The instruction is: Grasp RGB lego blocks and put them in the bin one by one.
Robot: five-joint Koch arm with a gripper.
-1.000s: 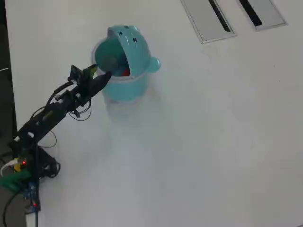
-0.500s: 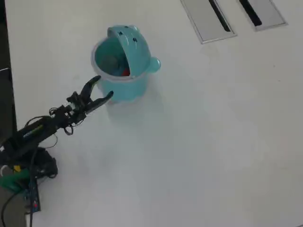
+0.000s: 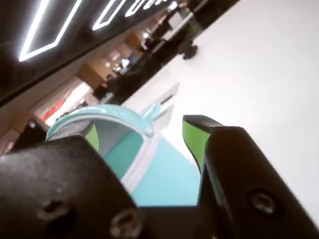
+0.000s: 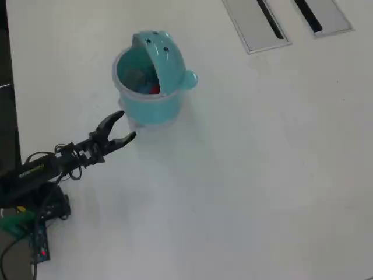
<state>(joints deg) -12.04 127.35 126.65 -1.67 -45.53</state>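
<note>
In the overhead view the arm [image 4: 41, 169] reaches in along the near left of the white worktop [image 4: 245, 175], farther back than half a second ago and much more so than a second ago, when its tip was over the bin's mouth. The end effector [image 4: 125, 125] has drawn back toward the near left and now sits just short of the bin's near wall, apart from it; its two jaws are spread, with nothing between them. The wrist view agrees: the end effector [image 3: 142, 132] shows its green-faced fingers [image 3: 193, 137] parted, and through the gap the teal wall and pale rim of the bin [image 3: 149, 164] fill the middle.

Just beyond, the bin [image 4: 152, 108] stands upright in the same spot as in both earlier frames, its curved flap [image 4: 157, 49] with dark dots raised on the far side and the side knob [image 4: 190, 78] to the right. Inside it, a red block [image 4: 154, 89] lies against the right part of the floor, with a bluish shape beside it that is too blurred to name; the red block sat there in the earlier frames too.

At the far right edge, two grey panels with dark slots [image 4: 256, 23] are set into the worktop, unchanged.
</note>
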